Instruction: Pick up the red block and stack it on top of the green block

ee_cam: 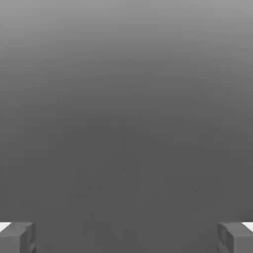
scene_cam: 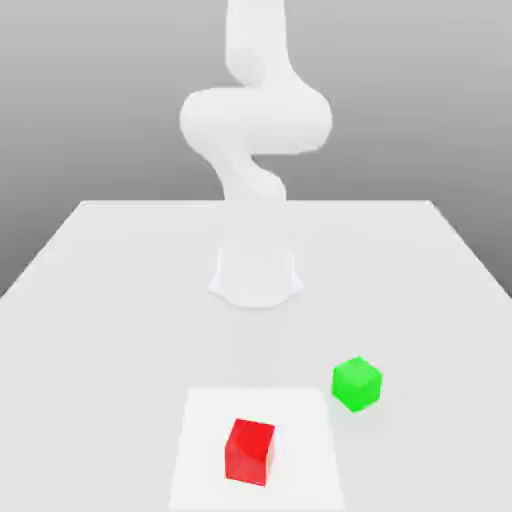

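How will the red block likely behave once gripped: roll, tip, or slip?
The red block looks like a flat-faced cube resting flat on the table, so it probably won't roll or tip. Its smooth faces might slip. It appears rigid.

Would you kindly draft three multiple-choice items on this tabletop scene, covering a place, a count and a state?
1. In the exterior view, where is the green block relative to the red block?
A. To its right and farther back
B. To its left
C. On top of it

2. How many blocks sit on the table?
A. One
B. Two
C. Four

3. How do the fingers stand in the hand view?
A. Shut on the red block
B. Shut on nothing
C. Wide apart, holding nothing

Answers: 1 A, the green block lies right of and beyond the red; 2 B, one red and one green; 3 C, the gap between them is bare.
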`<state>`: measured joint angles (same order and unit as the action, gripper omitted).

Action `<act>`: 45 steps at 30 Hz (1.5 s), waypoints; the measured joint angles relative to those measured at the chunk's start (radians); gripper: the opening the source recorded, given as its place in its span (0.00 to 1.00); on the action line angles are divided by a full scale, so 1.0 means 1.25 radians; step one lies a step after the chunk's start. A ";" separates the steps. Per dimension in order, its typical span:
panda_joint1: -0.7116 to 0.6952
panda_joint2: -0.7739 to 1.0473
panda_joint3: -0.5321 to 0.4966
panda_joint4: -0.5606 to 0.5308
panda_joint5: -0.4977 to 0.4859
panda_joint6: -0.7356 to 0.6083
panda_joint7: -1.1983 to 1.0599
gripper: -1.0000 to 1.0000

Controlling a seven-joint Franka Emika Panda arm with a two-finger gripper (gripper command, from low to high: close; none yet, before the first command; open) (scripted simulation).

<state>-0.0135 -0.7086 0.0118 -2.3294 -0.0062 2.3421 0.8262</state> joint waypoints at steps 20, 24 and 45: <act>-0.050 0.585 0.035 -0.188 -0.023 0.270 0.155 0.50; -0.049 0.700 0.034 -0.208 -0.016 0.337 0.170 0.50; 0.056 0.555 0.104 -0.313 0.034 0.292 0.097 0.00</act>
<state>0.0569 -0.0149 0.1416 -2.7205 0.0363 2.7070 0.9472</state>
